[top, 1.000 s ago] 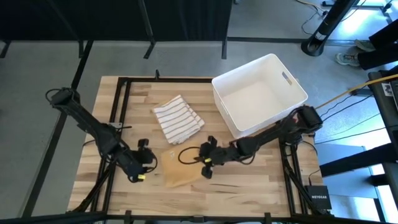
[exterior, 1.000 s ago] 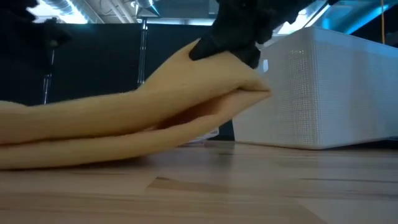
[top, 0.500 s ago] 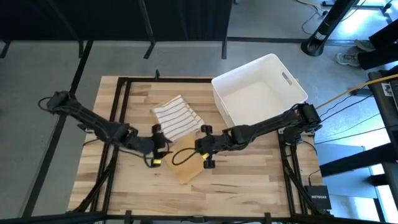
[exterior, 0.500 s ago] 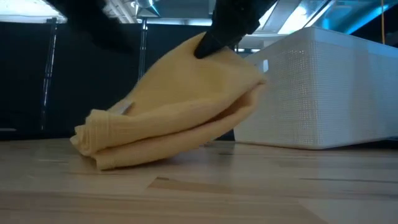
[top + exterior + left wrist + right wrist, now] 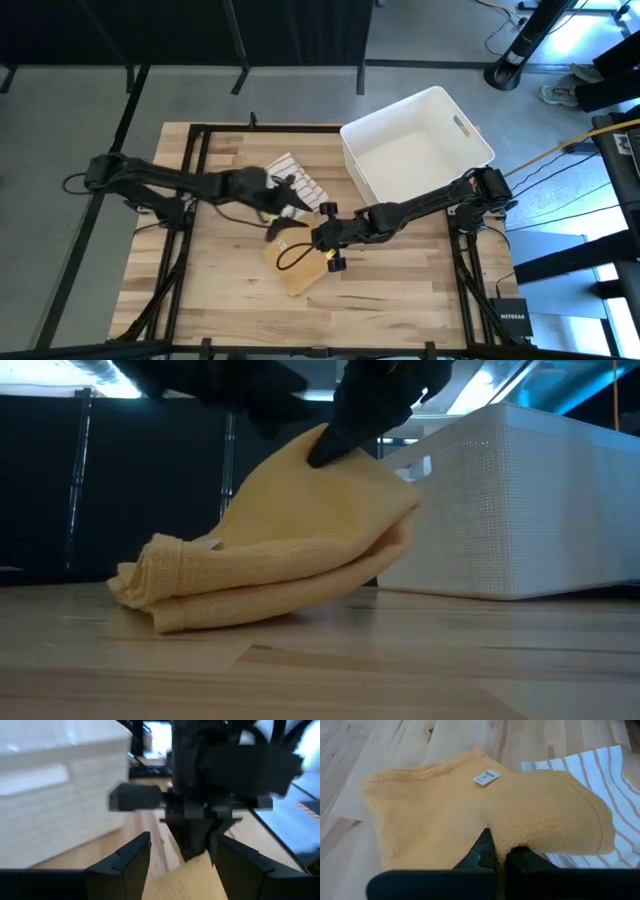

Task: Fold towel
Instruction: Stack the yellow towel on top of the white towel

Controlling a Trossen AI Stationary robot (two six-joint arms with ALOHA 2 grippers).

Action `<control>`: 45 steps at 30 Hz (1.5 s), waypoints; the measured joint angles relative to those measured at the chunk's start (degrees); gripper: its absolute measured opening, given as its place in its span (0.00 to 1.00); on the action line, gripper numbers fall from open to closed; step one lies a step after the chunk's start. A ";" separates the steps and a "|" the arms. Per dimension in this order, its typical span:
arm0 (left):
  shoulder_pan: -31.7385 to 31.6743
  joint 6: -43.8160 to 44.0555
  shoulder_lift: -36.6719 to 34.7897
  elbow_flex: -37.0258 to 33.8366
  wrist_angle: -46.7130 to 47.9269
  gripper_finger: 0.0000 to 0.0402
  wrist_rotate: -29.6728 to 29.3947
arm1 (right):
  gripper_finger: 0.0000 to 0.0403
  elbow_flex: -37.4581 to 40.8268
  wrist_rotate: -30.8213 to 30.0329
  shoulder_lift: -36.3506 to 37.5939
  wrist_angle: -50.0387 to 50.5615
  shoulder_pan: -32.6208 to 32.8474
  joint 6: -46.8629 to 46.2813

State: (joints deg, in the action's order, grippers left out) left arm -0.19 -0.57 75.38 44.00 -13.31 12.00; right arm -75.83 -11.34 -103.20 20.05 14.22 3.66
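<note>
My wooden table (image 5: 200,290) carries a white bin (image 5: 418,150) at its far right corner. Just left of the bin lies a striped cloth (image 5: 300,180), folded. Nearer the front edge from the bin, the yellow towel (image 5: 298,270) rests bunched, its edge overlapping the striped cloth.

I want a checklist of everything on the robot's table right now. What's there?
Surface: wooden table, bare planks showing.
Job's things: yellow towel, bunched, one edge lifted.
Clutter: striped towel; white bin.
Grippers: right tool shut on the yellow towel; left tool open above it, holding nothing.
Cables: black loop above the towel; yellow cable off the table.
Surroundings: grey floor.
</note>
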 joint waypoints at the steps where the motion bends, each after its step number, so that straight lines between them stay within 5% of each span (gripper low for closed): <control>1: -0.71 -1.14 1.88 1.15 0.78 0.49 2.48 | 0.01 0.00 -0.11 0.00 -0.05 0.00 0.15; 10: -2.79 -13.61 12.01 9.99 15.93 0.49 10.04 | 0.02 0.00 -1.60 -0.04 0.23 0.00 1.20; 23: -3.26 -20.74 12.41 10.13 19.57 0.48 6.84 | 0.02 0.00 -3.00 -0.04 0.64 -0.02 2.86; 27: -3.25 -20.90 12.41 10.13 19.64 0.35 6.85 | 0.02 0.00 -3.16 -0.04 0.77 -0.02 3.06; 31: -3.27 -21.78 12.39 10.13 20.53 0.10 6.67 | 0.04 0.00 -4.84 -0.04 1.07 -0.02 0.19; 37: -3.10 -19.32 12.11 10.11 21.50 0.03 2.82 | 0.24 -2.71 -9.68 0.15 8.71 -0.41 -7.53; 45: -0.62 -18.91 8.34 10.11 22.28 0.01 0.63 | 0.59 -4.97 -6.13 2.14 21.96 -0.33 -16.29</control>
State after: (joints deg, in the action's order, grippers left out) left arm -0.81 -19.48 83.72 54.11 8.97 12.63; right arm -80.80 -17.47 -101.06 42.01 13.88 -12.63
